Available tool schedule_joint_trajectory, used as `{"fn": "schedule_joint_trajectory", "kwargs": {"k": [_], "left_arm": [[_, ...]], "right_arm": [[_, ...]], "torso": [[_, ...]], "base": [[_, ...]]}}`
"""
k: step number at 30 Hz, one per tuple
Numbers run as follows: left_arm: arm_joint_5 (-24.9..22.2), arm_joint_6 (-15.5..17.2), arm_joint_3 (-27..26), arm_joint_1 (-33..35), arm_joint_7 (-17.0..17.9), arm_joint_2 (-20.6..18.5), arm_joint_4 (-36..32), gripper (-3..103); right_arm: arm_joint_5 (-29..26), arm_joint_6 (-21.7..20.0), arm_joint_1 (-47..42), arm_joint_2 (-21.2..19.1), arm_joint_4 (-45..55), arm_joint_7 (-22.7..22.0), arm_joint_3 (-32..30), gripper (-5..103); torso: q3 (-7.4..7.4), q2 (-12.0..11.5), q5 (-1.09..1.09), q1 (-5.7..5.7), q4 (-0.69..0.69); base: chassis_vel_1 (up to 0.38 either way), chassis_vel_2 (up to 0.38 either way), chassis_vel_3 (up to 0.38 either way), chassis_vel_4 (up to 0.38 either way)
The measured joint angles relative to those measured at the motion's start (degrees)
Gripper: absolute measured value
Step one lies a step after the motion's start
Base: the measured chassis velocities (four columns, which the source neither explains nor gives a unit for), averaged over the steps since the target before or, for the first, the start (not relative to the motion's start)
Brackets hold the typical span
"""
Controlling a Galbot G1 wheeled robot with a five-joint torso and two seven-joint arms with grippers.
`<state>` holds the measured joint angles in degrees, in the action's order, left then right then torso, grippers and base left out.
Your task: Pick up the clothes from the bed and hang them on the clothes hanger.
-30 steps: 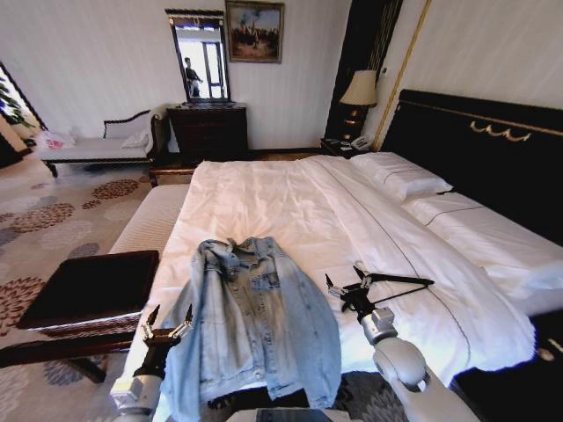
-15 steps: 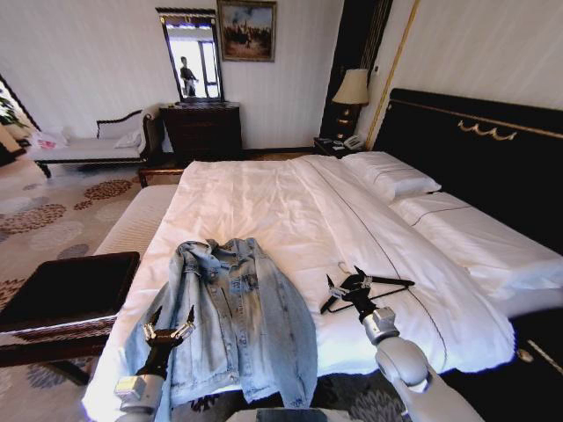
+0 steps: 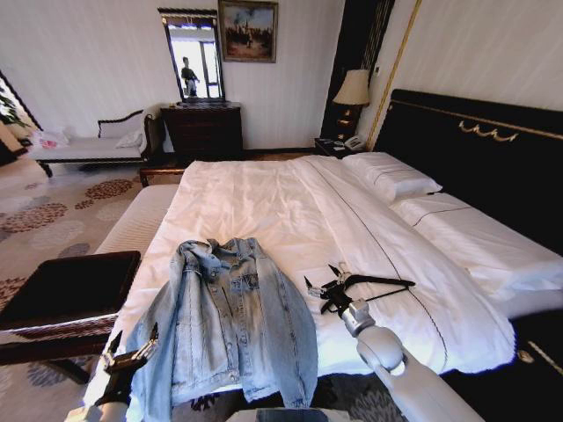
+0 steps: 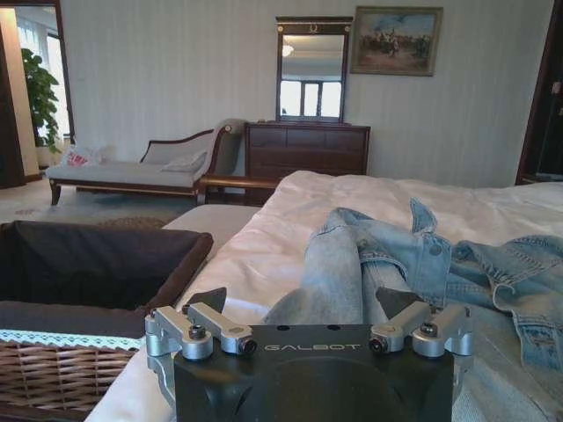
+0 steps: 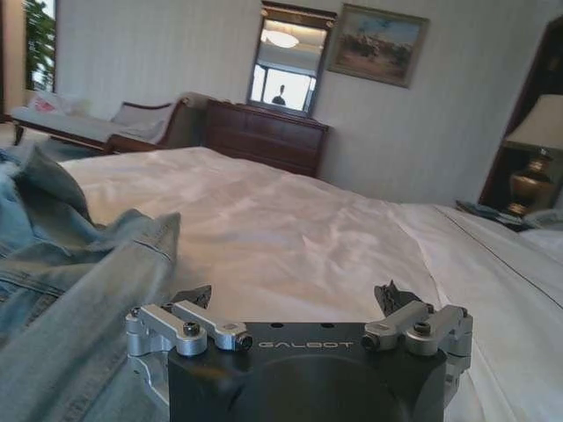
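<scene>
- Denim jacket (image 3: 230, 321), head view: it lies spread flat at the near corner of the bed (image 3: 290, 198), collar toward the dresser, its lower hem at the mattress edge. The clothes hanger (image 3: 374, 283) lies on the white sheet just beside the jacket, on the robot's right. The right gripper (image 3: 324, 294) hovers low over the sheet between jacket and hanger, close to the hanger's hook end, fingers spread and holding nothing. The left gripper (image 3: 130, 348) sits low by the jacket's left sleeve at the bed's edge, also spread and empty. Judged from this, nothing is picked up yet; the whole task remains.
- Left wrist view: the left gripper (image 4: 308, 303) has its jaws apart, with the jacket's (image 4: 422, 264) sleeve lying right ahead between them, but not clamped.
- Right wrist view: the right gripper (image 5: 299, 303) is released too, jaws wide over bare sheet, the jacket (image 5: 79, 290) bunched to one side and not gripped. Lifting the jacket and dressing the hanger are both still to do.
</scene>
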<state>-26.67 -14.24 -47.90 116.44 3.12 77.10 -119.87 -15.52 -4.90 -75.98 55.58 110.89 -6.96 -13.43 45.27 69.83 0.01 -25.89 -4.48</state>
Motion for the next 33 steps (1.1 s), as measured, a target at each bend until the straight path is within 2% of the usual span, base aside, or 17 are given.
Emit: {"fn": "schedule_joint_trajectory", "kwargs": {"k": [8,15,25,28,29,31,33], "left_arm": [[1.36,0.11,0.99,-0.67,-0.13,0.85,-0.43,96],[1.47,0.08,0.87,-0.46,-0.18,0.81,-0.49,96],[0.81,-0.26,0.14,-0.22,-0.15,0.67,0.06,96],[1.29,-0.09,0.31,-0.55,-0.08,1.01,0.1,96],[1.29,-0.09,0.31,-0.55,-0.08,1.01,0.1,96],[2.0,0.1,0.69,-0.64,-0.05,1.45,0.11,95],[2.77,0.21,1.19,-0.71,-0.05,1.82,0.11,95]], "right_arm": [[2.21,0.66,-1.99,2.11,-0.65,-0.15,-0.84,100],[2.42,0.46,-1.45,2.42,-0.37,-0.06,-0.24,100],[-1.12,-1.66,2.12,0.82,0.89,-0.48,3.99,100],[-5.09,-2.46,7.65,0.02,0.29,-0.48,10.52,100],[-5.09,-2.46,7.65,0.02,0.29,-0.48,10.52,100],[-6.47,-3.07,11.82,0.24,-1.51,-0.59,15.1,100],[-8.09,-3.72,16.14,1.21,-4.49,-1.31,19.89,100]], "torso": [[0.0,0.0,-0.01,0.0,-0.01],[0.0,0.0,0.0,0.0,0.01],[-0.01,0.01,-0.03,0.0,0.0],[-0.01,0.01,-0.06,0.02,0.01],[-0.01,0.01,-0.06,0.02,0.01],[-0.02,0.02,-0.08,0.03,0.01],[-0.01,0.02,-0.01,0.03,0.02]], "base": [[0.018,0.017,-0.025,-0.022],[0.12,0.123,-0.138,-0.137],[0.248,0.253,-0.249,-0.254],[0.19,0.138,-0.141,-0.122],[0.174,0.109,-0.068,-0.086],[0.076,0.031,-0.046,-0.019],[0.0,0.0,0.0,0.0]]}}
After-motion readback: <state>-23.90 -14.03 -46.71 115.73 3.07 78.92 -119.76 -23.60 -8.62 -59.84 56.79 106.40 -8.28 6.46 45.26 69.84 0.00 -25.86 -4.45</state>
